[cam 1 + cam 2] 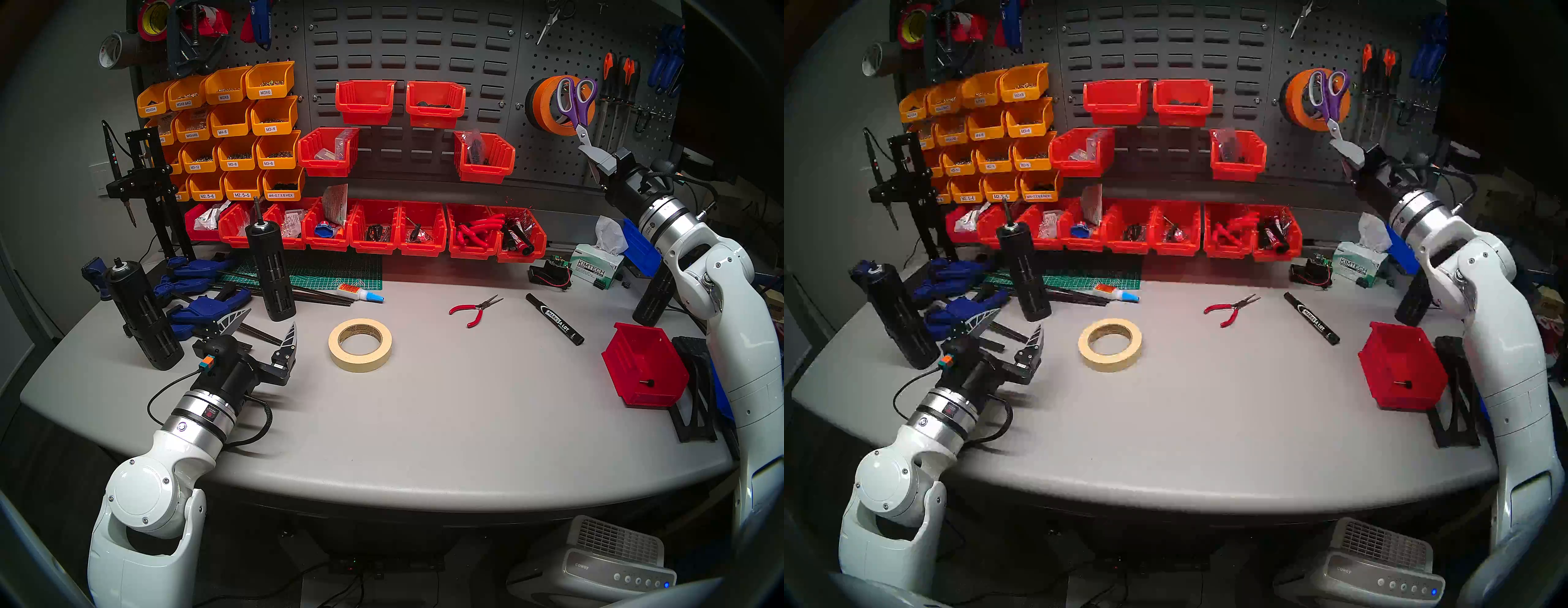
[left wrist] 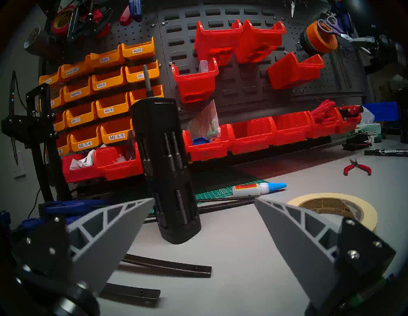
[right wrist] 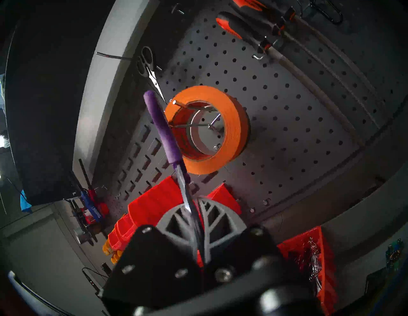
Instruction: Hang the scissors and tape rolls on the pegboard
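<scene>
A: Head view: right gripper (image 1: 594,153) clamped on silver blades of purple-handled scissors (image 1: 575,103), upper right, handles over orange tape roll (image 1: 547,106) on dark perforated pegboard (image 1: 551,63). Beige masking tape roll (image 1: 359,344) flat at centre of grey table (image 1: 424,424).

B: Left wrist: left gripper (image 2: 204,199) spread wide, empty, beige roll at right edge. Right wrist: scissors edge-on, centre, just beside orange roll's hook (image 3: 194,106).

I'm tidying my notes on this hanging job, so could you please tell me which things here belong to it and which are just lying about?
Part of the job:
- scissors, blades in the right gripper
- orange tape
- beige tape
- pegboard

Lying about:
- pliers
- marker
- glue
- tissue box
</scene>
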Motion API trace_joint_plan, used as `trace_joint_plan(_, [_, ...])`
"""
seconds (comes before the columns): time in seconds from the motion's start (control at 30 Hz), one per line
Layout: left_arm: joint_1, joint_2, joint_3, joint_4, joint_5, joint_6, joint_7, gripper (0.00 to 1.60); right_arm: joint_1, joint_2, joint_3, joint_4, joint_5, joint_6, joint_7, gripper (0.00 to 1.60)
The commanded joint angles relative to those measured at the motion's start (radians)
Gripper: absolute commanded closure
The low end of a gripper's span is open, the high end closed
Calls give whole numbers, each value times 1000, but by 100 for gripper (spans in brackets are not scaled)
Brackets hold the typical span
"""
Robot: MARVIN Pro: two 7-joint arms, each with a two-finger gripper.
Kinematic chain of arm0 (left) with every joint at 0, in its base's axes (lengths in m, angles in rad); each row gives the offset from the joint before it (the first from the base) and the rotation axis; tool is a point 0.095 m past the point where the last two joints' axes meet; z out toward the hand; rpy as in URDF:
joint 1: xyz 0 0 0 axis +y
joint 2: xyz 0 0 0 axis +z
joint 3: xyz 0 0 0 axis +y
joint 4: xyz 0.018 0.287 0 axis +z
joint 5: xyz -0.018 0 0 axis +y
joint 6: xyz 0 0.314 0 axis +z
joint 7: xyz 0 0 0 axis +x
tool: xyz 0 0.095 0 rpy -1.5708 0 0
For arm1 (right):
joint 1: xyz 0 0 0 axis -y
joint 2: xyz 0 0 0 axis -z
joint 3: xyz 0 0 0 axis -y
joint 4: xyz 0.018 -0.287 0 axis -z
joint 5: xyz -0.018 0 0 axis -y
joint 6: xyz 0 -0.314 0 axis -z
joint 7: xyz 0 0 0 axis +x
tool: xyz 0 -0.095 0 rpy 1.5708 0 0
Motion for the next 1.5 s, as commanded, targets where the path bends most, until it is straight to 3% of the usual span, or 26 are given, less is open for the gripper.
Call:
trace_joint_plan(0.0, [0, 0, 2, -14, 0, -7, -1, 0, 46, -24, 27, 32, 46, -11, 9, 160])
trace_joint_plan(0.57, [0, 0, 2, -14, 0, -7, -1, 0, 47, -93, 25, 60, 176, 23, 30, 160])
trace_joint_plan(1.47, [0, -1, 2, -15, 0, -7, -1, 0, 56, -115, 6, 49, 216, 42, 4, 160])
